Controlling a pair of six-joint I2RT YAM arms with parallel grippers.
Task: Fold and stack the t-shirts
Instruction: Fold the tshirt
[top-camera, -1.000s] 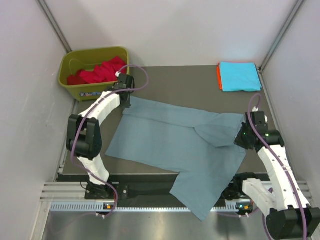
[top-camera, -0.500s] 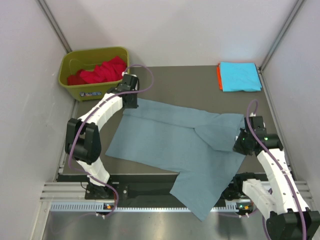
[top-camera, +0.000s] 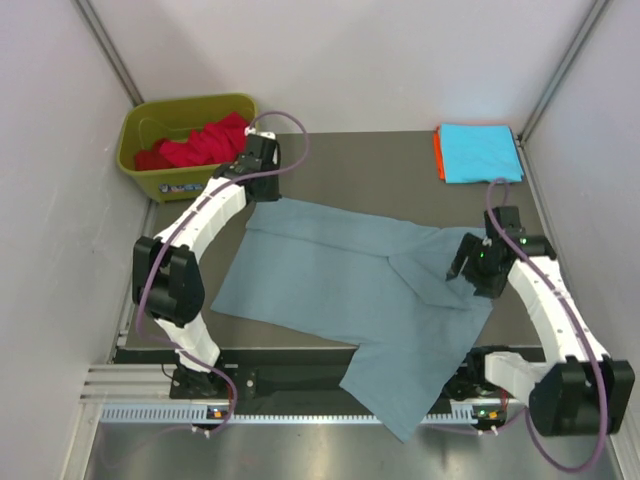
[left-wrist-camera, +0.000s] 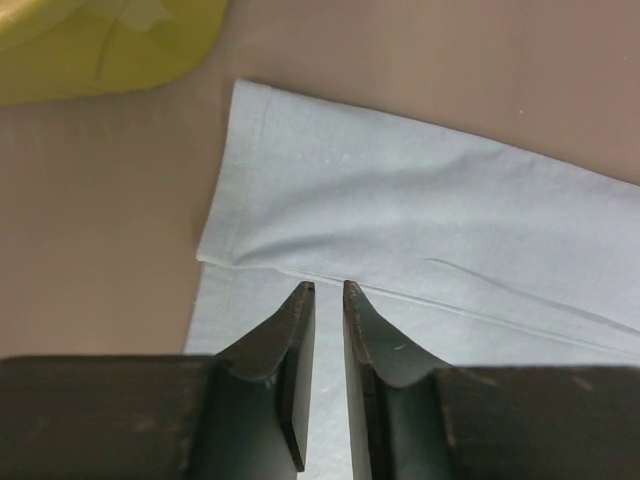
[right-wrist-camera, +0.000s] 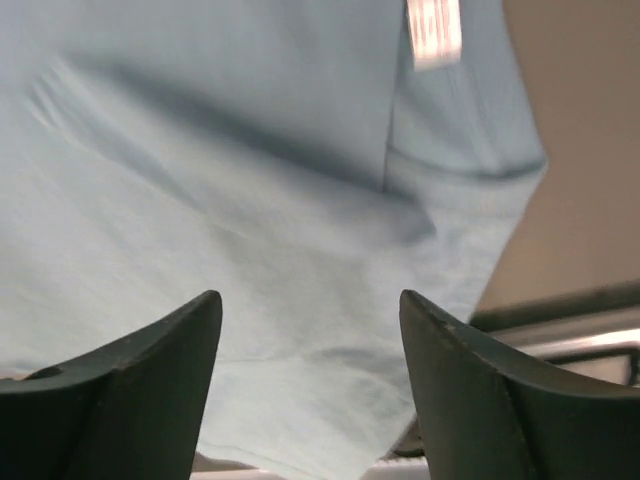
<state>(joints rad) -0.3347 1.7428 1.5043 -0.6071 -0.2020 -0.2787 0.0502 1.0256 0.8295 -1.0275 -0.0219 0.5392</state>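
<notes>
release just happened on the right: the right gripper (right-wrist-camera: 310, 300) was clamped at the right edge of the grey-blue tee (top-camera: 330, 280) a second ago, and now its jaws stand wide apart with nothing in them, hanging over the tucked-in part near the neck label (right-wrist-camera: 435, 30). it has also slid inward a bit from that edge. the tee itself hasn't budged: it lies spread flat on the table (top-camera: 380, 170), near corner drooping over the front edge. the left gripper (left-wrist-camera: 328, 290) has crept toward the far left corner of the tee, next to the bin (top-camera: 150, 120). its jaws have narrowed to a slit with no cloth pinched. my read is that one fold got laid down and both arms are lining up the next one. the cyan tee (top-camera: 480, 152) sits folded on the orange tee (top-camera: 438, 155) in the far right corner, and the red tees (top-camera: 200, 145) wait in the bin.
</notes>
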